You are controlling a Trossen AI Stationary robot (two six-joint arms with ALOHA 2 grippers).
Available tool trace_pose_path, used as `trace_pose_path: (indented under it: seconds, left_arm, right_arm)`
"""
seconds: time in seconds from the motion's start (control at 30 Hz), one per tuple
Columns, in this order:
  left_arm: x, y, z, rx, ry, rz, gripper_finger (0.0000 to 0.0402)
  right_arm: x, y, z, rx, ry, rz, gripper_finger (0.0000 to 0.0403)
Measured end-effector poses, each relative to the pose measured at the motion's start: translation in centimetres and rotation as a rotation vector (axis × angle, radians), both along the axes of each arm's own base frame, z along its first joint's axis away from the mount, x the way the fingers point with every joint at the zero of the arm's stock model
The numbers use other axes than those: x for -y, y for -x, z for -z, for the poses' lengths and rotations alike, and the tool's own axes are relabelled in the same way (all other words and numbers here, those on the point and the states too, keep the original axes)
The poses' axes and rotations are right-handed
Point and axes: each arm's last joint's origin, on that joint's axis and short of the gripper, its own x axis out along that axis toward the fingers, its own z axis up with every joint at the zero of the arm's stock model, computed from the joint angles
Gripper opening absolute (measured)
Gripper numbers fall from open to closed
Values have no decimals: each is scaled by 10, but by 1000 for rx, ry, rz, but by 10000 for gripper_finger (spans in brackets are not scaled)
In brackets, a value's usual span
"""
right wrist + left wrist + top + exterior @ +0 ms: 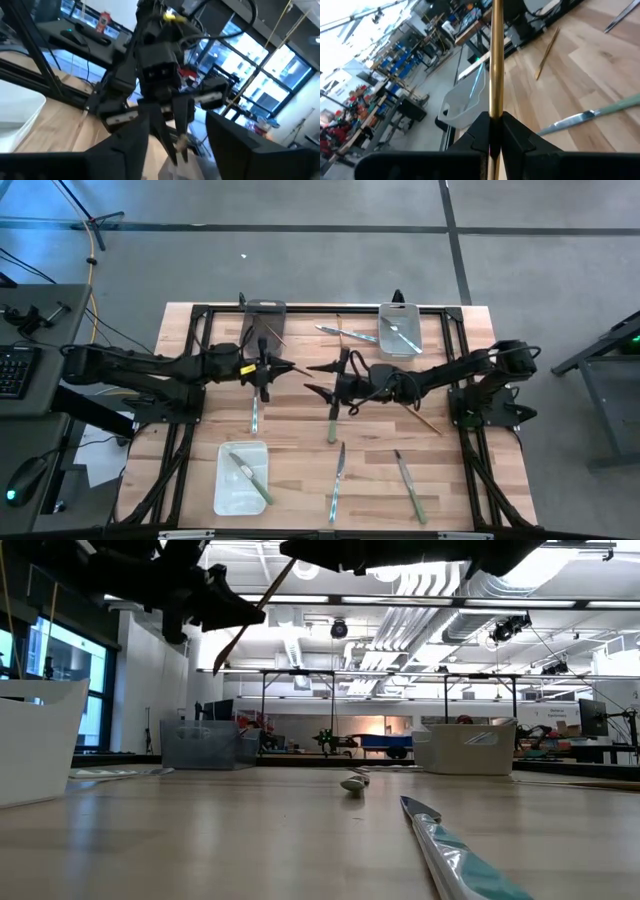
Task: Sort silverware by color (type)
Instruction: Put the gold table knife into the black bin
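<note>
Our left tool [268, 367], clamped on a brown stick [496, 60] lifted above the counter [300, 435] near the dark bin [262, 320], faces the spread right tool [322, 370]; thin grip, so the stick could pivot and drop.

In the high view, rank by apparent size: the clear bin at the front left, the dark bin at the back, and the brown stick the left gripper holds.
1. Clear bin, largest.
2. Dark bin, visibly smaller, partly covered by the left gripper.
3. Brown stick, by far the smallest.
</note>
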Motion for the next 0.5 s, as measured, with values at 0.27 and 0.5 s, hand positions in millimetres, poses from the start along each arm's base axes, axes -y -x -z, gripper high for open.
trace_pose_path:
  seconds: [0.27,0.5]
  left_arm:
    - [-11,2,0,4,25,-7,12]
    - [-18,3,-1,25,52,8,12]
  right_arm:
    - [12,-2,-1,9,6,-40,30]
    - [20,-2,-2,23,-2,-77,14]
